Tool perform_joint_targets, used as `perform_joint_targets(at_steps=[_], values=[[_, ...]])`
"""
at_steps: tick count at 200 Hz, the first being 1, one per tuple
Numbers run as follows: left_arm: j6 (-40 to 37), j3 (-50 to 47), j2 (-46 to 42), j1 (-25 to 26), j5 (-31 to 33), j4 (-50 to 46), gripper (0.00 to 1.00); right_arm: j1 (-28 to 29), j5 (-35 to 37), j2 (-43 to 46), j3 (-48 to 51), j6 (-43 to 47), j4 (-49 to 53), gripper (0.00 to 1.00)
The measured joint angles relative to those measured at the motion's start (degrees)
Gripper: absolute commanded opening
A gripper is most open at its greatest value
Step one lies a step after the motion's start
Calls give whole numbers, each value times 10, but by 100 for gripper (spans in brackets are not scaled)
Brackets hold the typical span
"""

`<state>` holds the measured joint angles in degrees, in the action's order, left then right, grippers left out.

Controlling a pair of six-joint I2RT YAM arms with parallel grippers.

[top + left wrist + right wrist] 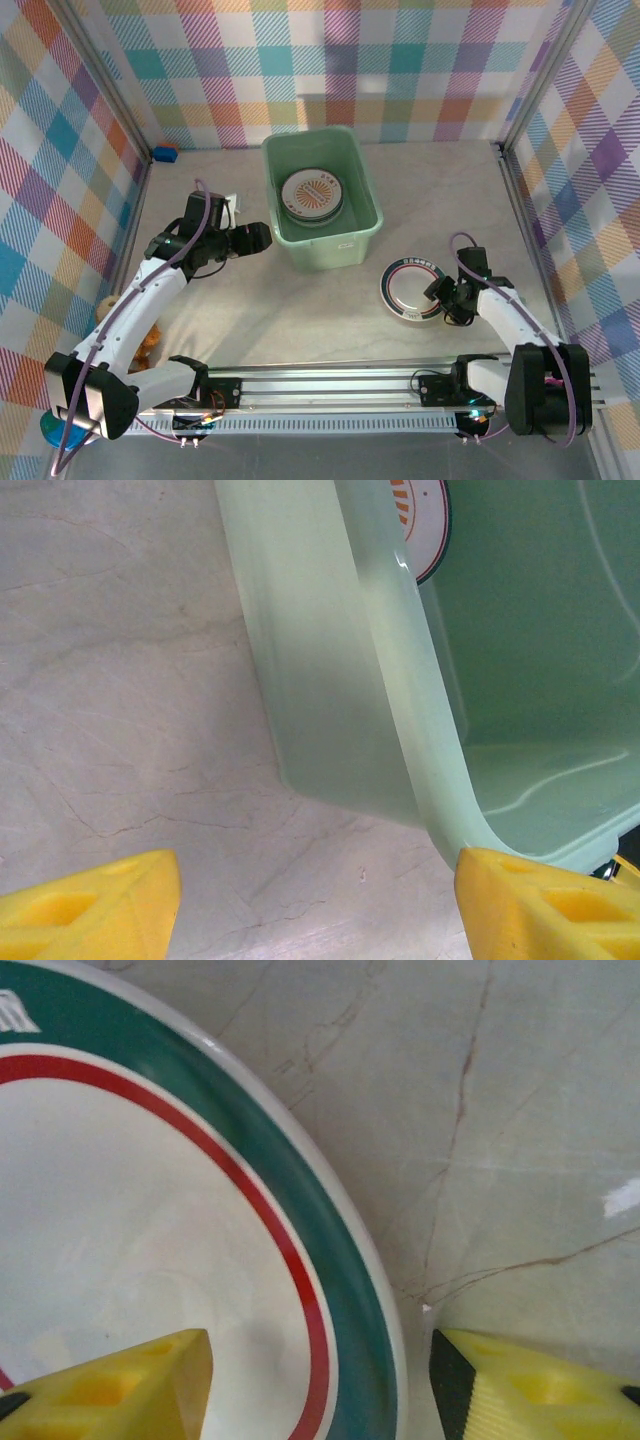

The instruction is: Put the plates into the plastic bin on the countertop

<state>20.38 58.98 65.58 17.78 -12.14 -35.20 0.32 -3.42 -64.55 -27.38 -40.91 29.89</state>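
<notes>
The mint-green plastic bin (352,245) stands mid-countertop, with orange-patterned plates (312,193) stacked inside. One such plate (428,525) peeks over the bin's wall (320,670) in the left wrist view. My left gripper (258,238) (318,910) is open at the bin's near-left corner, its right finger (545,905) against the rim. A plate with a dark green rim and a red ring (410,290) (150,1210) lies flat on the countertop (250,310) right of the bin. My right gripper (441,300) (320,1370) is open astride its right rim, one finger over the plate, one outside.
A small blue object (165,154) sits in the back left corner. A metal rail (330,385) runs along the near edge between the arm bases. An orange-yellow thing (150,345) lies by the left arm. Plaid walls close in the back and both sides.
</notes>
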Motion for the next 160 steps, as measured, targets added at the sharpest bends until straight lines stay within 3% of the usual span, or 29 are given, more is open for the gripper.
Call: perform_joint_targets(at_steps=[35, 62, 110, 160], values=[[8, 0, 0, 0, 0, 5, 72, -4, 0, -10, -2, -2, 2, 51], [12, 0, 0, 0, 0, 9, 72, -5, 10, -13, -3, -5, 10, 38], [12, 0, 0, 0, 0, 9, 72, -7, 10, -5, 1, -6, -3, 28], [15, -4, -14, 0, 2, 9, 72, -6, 9, 63, 27, -19, -20, 19]])
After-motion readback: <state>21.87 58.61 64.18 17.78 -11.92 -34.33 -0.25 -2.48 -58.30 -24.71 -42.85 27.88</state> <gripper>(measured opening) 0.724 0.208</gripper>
